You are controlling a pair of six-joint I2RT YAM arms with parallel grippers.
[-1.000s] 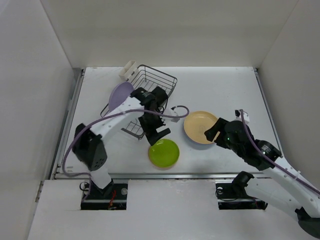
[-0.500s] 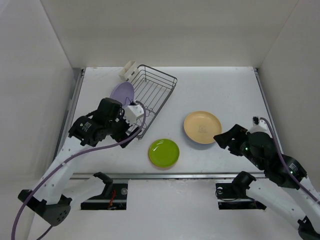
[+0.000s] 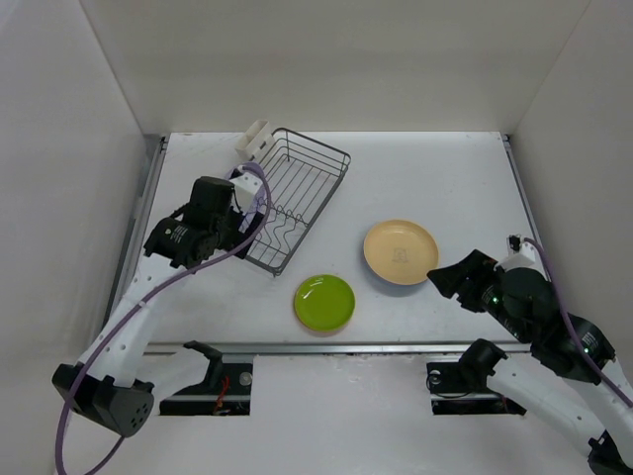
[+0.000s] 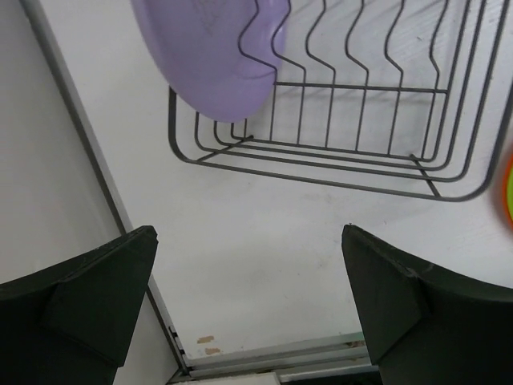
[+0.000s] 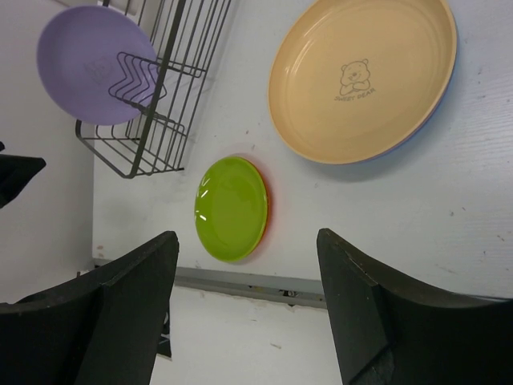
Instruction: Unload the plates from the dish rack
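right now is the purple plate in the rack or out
In: the purple plate stands tilted in the dish rack, wavy wires crossing it in both wrist views.

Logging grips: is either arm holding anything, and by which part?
Nothing is held: both pairs of jaws stand open and empty, clear of the lavender plate.

The only writing that can be read is on the tan plate [image 5: 361,80], in the right wrist view. Near the middle of its inner face there is a small drawing of a bear [image 5: 354,76], and just under it one line of small capital letters that seems to say "SWEET BEAR". In the top view this plate [image 3: 401,252] lies on the desk [image 3: 445,178] a little right of the middle, and the letters are too small to read there. The lavender plate [image 5: 84,64] carries a faint raised mark, but it cannot be read.
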